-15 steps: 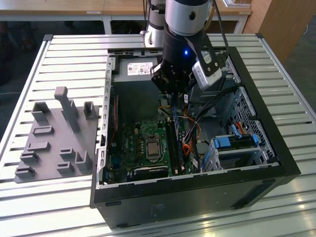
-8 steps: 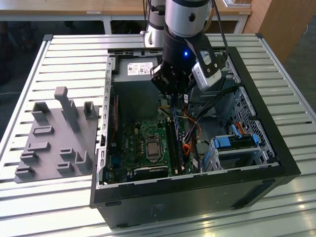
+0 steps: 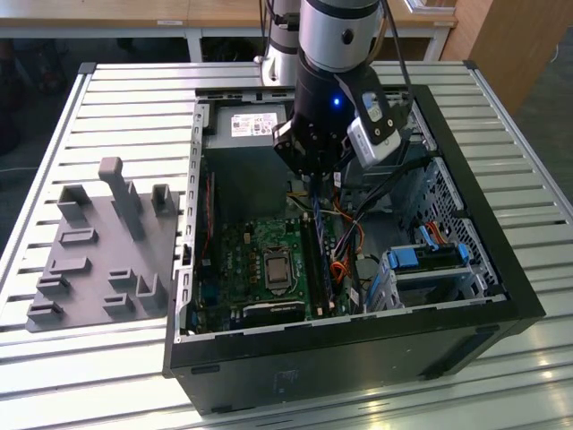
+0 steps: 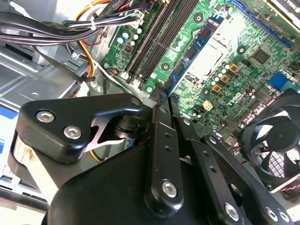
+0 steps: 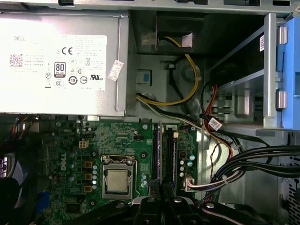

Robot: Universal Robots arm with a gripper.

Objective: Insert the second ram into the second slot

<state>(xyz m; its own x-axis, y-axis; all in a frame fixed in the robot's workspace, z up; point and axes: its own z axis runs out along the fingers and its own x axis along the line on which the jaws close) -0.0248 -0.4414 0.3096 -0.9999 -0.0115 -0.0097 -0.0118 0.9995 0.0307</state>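
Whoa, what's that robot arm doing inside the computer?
The robot arm's black claw reaches into the open black computer case. It grips a thin dark blue-green memory stick, held on edge along the long black memory slots of the green motherboard. Whether the stick is pushed fully in cannot be seen.

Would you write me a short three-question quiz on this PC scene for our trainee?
1. True or false: the gripper is outside the case.
2. What colour is the drive bracket? A red, B blue, C yellow.
3. What do the fingers hold?
Key: 1 false, it is inside the case; 2 B; 3 the ram.
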